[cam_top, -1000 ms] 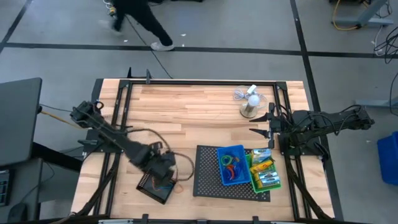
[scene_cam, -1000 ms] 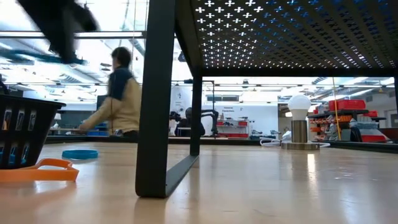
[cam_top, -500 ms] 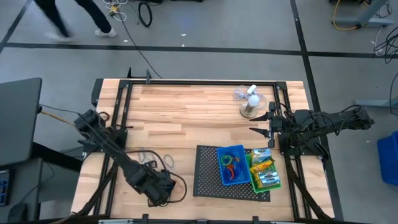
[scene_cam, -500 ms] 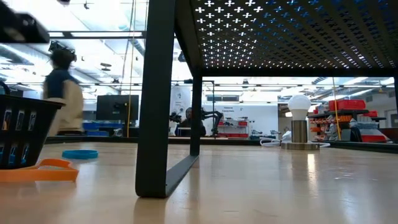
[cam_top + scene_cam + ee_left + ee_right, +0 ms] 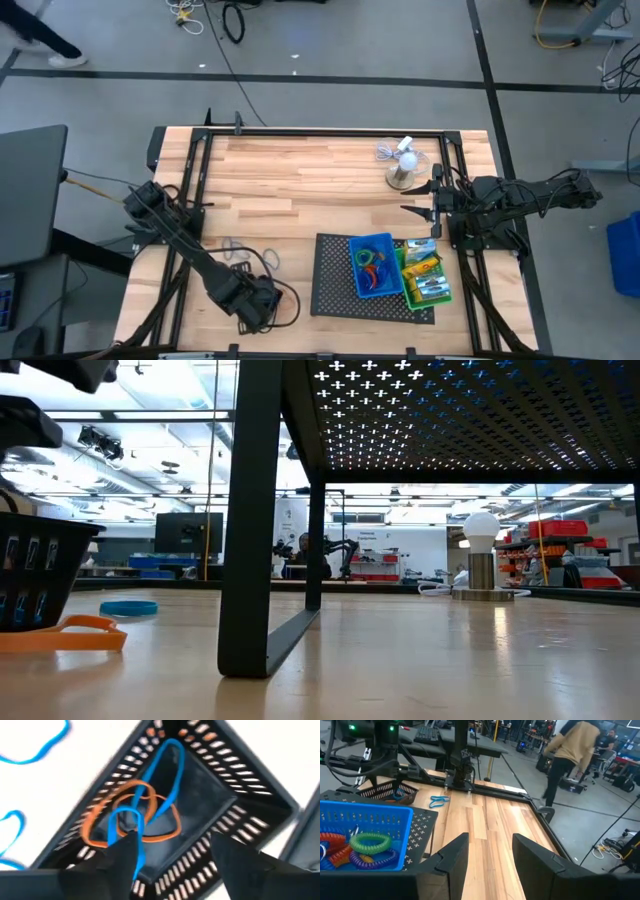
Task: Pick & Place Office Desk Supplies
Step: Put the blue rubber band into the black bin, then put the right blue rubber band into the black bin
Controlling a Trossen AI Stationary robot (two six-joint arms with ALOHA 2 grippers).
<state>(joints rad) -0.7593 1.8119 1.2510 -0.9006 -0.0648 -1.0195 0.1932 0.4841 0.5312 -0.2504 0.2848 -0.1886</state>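
- Your left gripper point(image 5: 252, 300) is low at the table's front-left, right over the black bin point(image 5: 200, 820), which the arm hides from above. The wrist camera looks straight down into it.
- Inside that bin lie an orange rubber-band loop point(image 5: 165, 832) and a blue loop point(image 5: 170, 775), tangled across each other on the bin's floor.
- The left fingers point(image 5: 235, 865) stand apart, one to each side of the bands (nothing pinched between them that I can make out).
- Just outside the bin, on bare wood, you have two more blue loops point(image 5: 35, 752); an orange loop point(image 5: 70, 630) lies flat against the bin's foot in the low view, and a blue one point(image 5: 128, 607) farther back.
- Moving to the middle: the black mesh tray point(image 5: 335, 280) carries the blue bin point(image 5: 374, 264), with coiled red, green and purple bands in it.
- Touching the blue bin's right side is the green bin point(image 5: 425, 278), holding the yellow crayon box point(image 5: 420, 250) and green-white small boxes point(image 5: 430, 290).
- Behind them, the white bulb lamp point(image 5: 404, 165) stands upright on its round base.
- Your right gripper point(image 5: 420, 196) waits at the right edge, near the lamp, fingers point(image 5: 452, 857) parted and empty.
- A person point(image 5: 570, 755) walks on the floor beyond the table.
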